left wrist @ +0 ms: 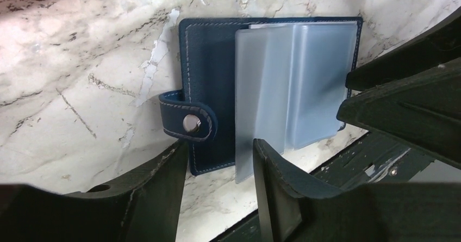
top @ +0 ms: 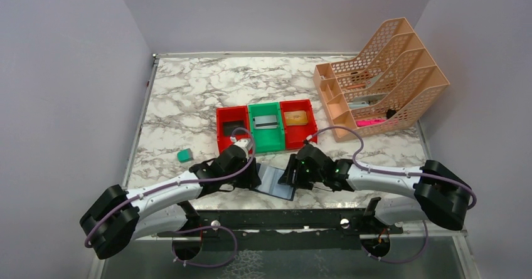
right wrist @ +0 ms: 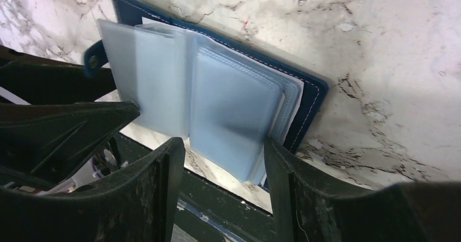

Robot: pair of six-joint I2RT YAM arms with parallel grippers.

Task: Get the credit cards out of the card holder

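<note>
The navy card holder (top: 276,180) lies open on the marble near the front edge, its pale blue-grey sleeves (left wrist: 304,73) fanned upward. No card shows in the sleeves (right wrist: 228,90). A black card (top: 231,129) lies in the left red bin, a silver card (top: 266,123) in the green bin, and a gold card (top: 299,118) in the right red bin. My left gripper (left wrist: 220,144) is open over the holder's snap-tab (left wrist: 190,123) side, with nothing gripped. At the opposite side my right gripper (right wrist: 223,142) is open, the sleeves' near edge lying between its fingers.
The three bins (top: 250,111) stand in a row just behind the holder. A small teal block (top: 184,155) lies to the left. A peach mesh file rack (top: 383,78) fills the back right. A black rail (top: 276,219) runs along the table's near edge, close under both grippers.
</note>
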